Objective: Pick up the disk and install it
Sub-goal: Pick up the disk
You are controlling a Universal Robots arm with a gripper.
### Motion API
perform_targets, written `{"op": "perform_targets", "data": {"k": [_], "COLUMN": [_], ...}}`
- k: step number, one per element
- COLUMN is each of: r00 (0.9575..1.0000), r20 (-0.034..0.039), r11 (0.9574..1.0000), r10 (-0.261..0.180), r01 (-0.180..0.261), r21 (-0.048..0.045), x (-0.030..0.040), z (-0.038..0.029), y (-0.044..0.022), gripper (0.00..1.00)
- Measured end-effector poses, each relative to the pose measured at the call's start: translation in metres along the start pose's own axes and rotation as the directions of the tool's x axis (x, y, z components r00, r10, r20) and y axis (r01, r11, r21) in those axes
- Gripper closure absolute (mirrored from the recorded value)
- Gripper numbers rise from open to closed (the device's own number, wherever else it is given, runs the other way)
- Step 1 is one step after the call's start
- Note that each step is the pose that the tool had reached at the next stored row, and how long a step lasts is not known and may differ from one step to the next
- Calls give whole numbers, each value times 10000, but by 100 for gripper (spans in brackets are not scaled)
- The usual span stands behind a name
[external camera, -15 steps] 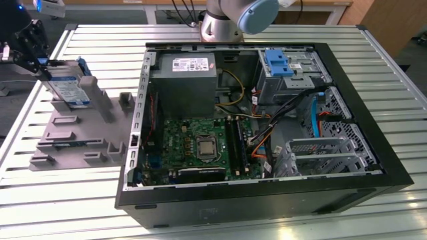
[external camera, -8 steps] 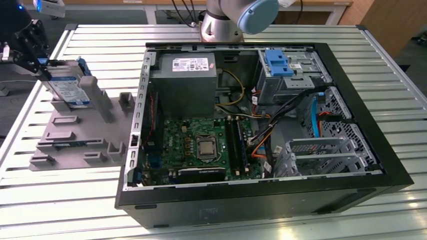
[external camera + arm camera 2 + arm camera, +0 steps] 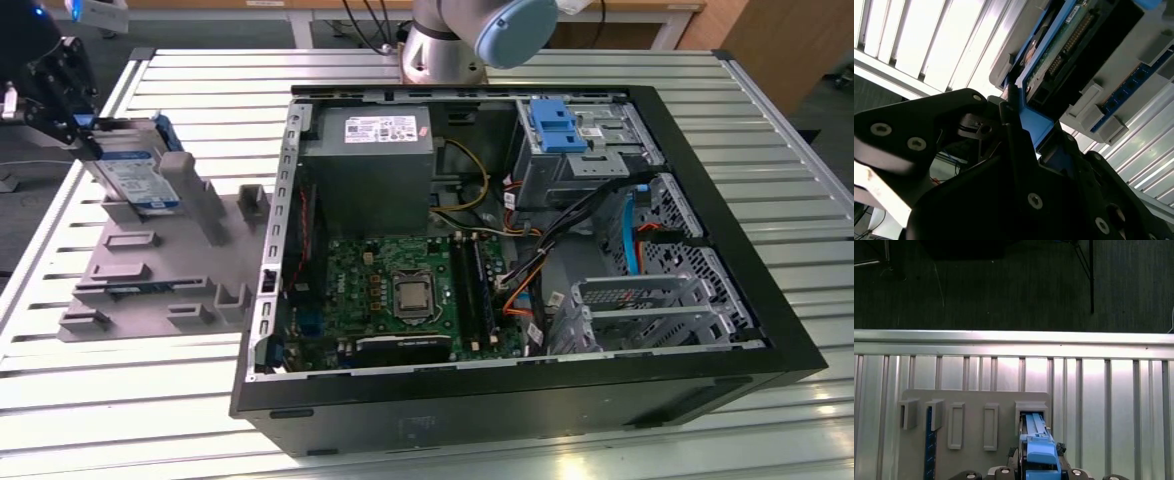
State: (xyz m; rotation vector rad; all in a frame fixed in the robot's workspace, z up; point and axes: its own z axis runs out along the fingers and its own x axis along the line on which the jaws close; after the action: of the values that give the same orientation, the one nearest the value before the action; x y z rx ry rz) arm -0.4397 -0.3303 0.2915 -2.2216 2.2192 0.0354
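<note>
Blue carrier (image 3: 1040, 452) clamped in the gripper (image 3: 84, 130); disk (image 3: 138, 180) upright in the grey rack (image 3: 134, 270) slot, top edge easy to grab, by the table (image 3: 200, 75) edge on the exterior view's left

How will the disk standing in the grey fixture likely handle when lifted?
The disk looks rigid: metal body, plastic carrier. Probably dense for its size. Standing on edge in the grey fixture, it may tip if nudged; the gripper grips its blue frame.
</note>
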Motion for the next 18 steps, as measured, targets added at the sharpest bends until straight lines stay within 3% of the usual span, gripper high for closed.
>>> {"op": "perform_targets", "data": {"k": [7,18], "r00": [10000,10000], "r20": [-1,0], "r11": [10000,10000], "r10": [0,0], "r01": [0,0], "r21": [0,-1], "x": [-1,-2], "z": [-70,-96], "y": [1,2], "gripper": [64,64]}}
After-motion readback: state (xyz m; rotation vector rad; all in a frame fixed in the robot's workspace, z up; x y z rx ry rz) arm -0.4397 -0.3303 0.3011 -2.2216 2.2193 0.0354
